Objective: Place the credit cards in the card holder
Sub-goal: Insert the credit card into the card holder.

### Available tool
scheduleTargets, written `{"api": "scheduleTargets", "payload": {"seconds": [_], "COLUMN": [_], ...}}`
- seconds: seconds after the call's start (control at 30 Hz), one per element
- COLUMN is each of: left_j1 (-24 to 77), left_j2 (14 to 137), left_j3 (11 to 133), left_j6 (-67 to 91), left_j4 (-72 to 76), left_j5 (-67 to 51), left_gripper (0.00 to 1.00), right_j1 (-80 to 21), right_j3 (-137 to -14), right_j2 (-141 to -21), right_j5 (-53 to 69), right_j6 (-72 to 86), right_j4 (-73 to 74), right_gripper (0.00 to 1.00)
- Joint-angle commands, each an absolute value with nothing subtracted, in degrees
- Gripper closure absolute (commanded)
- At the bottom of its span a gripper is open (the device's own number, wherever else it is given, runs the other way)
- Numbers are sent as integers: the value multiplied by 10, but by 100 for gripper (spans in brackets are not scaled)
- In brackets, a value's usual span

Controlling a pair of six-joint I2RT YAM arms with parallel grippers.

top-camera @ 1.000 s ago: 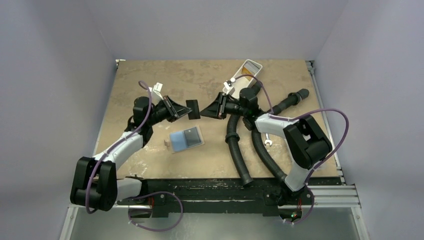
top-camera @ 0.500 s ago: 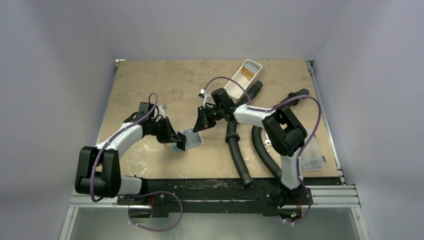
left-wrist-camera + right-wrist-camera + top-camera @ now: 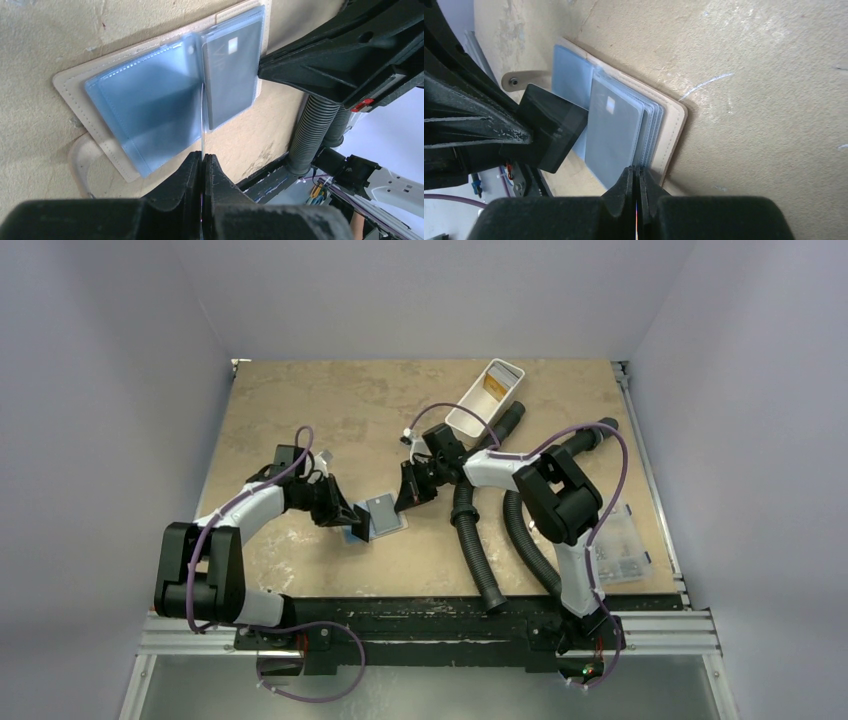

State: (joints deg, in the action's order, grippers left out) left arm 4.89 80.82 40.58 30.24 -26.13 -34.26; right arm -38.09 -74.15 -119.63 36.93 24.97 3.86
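The tan card holder (image 3: 384, 515) lies open on the table, its clear bluish sleeves up. It also shows in the left wrist view (image 3: 65, 82) and the right wrist view (image 3: 674, 125). A grey card with a small white square (image 3: 614, 130) sits in the right sleeve. My left gripper (image 3: 352, 520) (image 3: 202, 160) is shut on the black card (image 3: 551, 127), seen edge-on (image 3: 202, 120) over the holder's middle fold. My right gripper (image 3: 405, 495) (image 3: 636, 172) is shut, tips at the edges of the right-hand sleeves. The orange-tan card (image 3: 494, 386) lies in the white tray.
The white tray (image 3: 470, 418) stands at the back, right of centre. Two black corrugated hoses (image 3: 478, 545) run down the table under the right arm. A clear plastic box (image 3: 620, 545) sits at the right edge. The holder's snap tab (image 3: 521, 79) sticks out sideways.
Both grippers came down from mid-air to the holder. The black card, earlier between the two grippers, is now in the left gripper alone, and the right gripper moved to the holder's right edge.
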Motion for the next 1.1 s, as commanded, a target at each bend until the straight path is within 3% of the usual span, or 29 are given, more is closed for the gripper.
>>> {"api": "scheduleTargets", "payload": {"seconds": [0.0, 0.43, 1.07], "left_j1": [45, 45, 45], "left_j2": [805, 753, 779], "left_j3": [404, 388, 368], "left_j6": [286, 314, 325], "left_j4": [-233, -251, -194], "left_j5": [-361, -339, -361], "left_gripper": [100, 100, 100], "right_j1": [-378, -370, -370], "right_j3": [-765, -778, -775], "right_j2": [-1209, -1223, -1222], "right_j5": [312, 309, 313], "right_j6": [237, 233, 228], "right_j4": [63, 74, 74], "right_gripper": [100, 100, 100]}}
